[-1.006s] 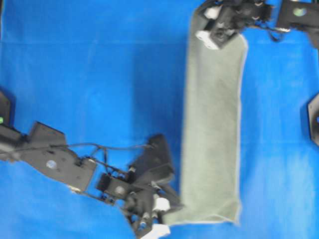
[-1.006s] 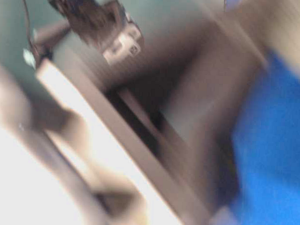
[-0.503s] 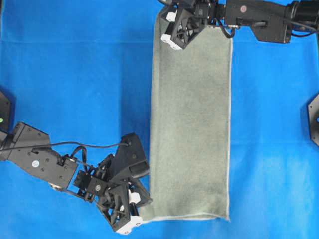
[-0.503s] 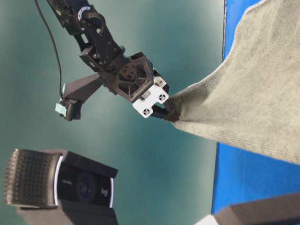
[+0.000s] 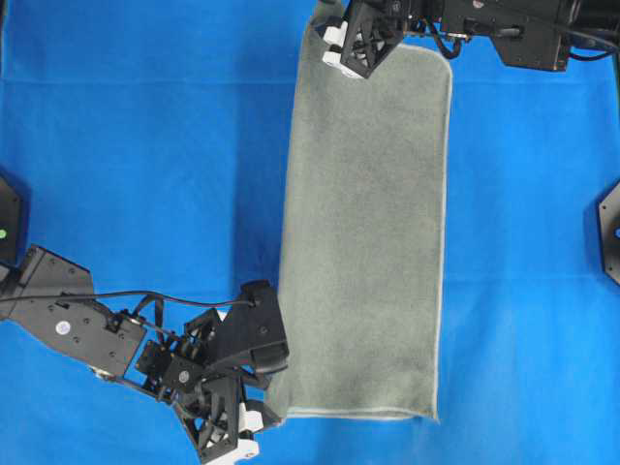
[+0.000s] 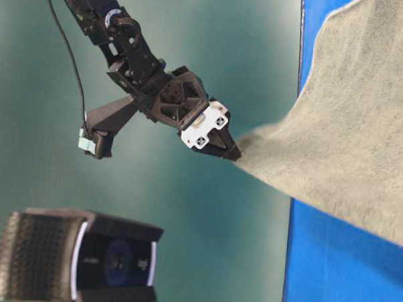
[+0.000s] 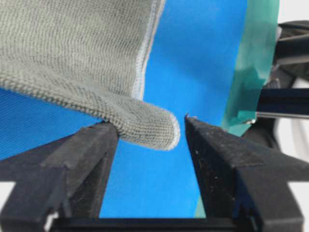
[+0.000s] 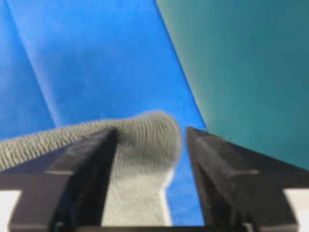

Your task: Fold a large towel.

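Blue sheet [image 5: 145,145] covers the whole work surface; on it, right of centre in the overhead view, the towel [image 5: 368,232] lies as a long narrow strip running from the top edge down nearly to the bottom edge, pale hem showing along its right side and bottom, i.e. already folded lengthwise.

Change vs. half a sec. ago: both arms were pinching one end corner each, top-left and bottom-left; now both have let go. Left gripper [image 7: 149,140]: jaws stand apart in the left wrist view, w/ the towel's rounded corner lying loose between them, leaning on the left finger [image 7: 87,154] but not squeezed. Right gripper [image 8: 149,145]: jaws also apart in the right wrist view, a towel corner draped between them, close against the left finger, clear of the other.

The strip reads flatter and straighter than before; the bottom-left corner has moved outward to the left. Table-level view: the top corner still sits raised at the right gripper's tips, not yet dropped flat.

Meaning (judgement): this lengthwise fold is laid down and released; approx. mid-task. Likely next: back both grippers off the corners, then re-grip the short ends for a crosswise fold; risk is a corner snagging on a finger as it pulls away.
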Controlling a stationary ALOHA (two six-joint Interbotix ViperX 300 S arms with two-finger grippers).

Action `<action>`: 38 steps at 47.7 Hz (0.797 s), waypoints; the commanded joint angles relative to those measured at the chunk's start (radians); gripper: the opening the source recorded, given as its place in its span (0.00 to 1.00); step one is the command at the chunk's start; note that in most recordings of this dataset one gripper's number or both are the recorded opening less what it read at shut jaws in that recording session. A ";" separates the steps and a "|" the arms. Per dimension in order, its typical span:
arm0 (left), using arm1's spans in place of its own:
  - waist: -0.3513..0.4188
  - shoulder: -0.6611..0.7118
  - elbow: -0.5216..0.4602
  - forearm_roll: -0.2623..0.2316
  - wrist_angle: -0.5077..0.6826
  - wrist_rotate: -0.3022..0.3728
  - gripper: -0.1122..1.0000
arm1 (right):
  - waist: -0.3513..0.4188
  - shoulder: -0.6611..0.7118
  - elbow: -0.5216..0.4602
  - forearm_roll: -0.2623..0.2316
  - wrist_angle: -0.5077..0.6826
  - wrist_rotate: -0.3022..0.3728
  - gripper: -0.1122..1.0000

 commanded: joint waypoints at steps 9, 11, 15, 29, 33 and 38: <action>0.015 -0.156 -0.020 -0.002 0.123 0.020 0.60 | 0.043 -0.132 0.032 -0.003 0.067 -0.021 0.61; 0.018 -0.199 -0.017 -0.002 0.155 0.025 0.60 | 0.055 -0.169 0.052 -0.002 0.072 -0.021 0.61; 0.031 -0.270 -0.009 0.005 0.184 0.041 0.60 | 0.081 -0.252 0.107 0.000 0.072 -0.020 0.61; 0.176 -0.448 0.087 0.011 0.140 0.278 0.60 | 0.140 -0.617 0.385 0.040 0.026 0.023 0.61; 0.250 -0.468 0.110 0.009 0.094 0.367 0.60 | 0.140 -0.703 0.453 0.049 0.025 0.048 0.61; 0.357 -0.469 0.140 0.008 0.023 0.486 0.60 | 0.137 -0.755 0.505 0.051 0.026 0.078 0.61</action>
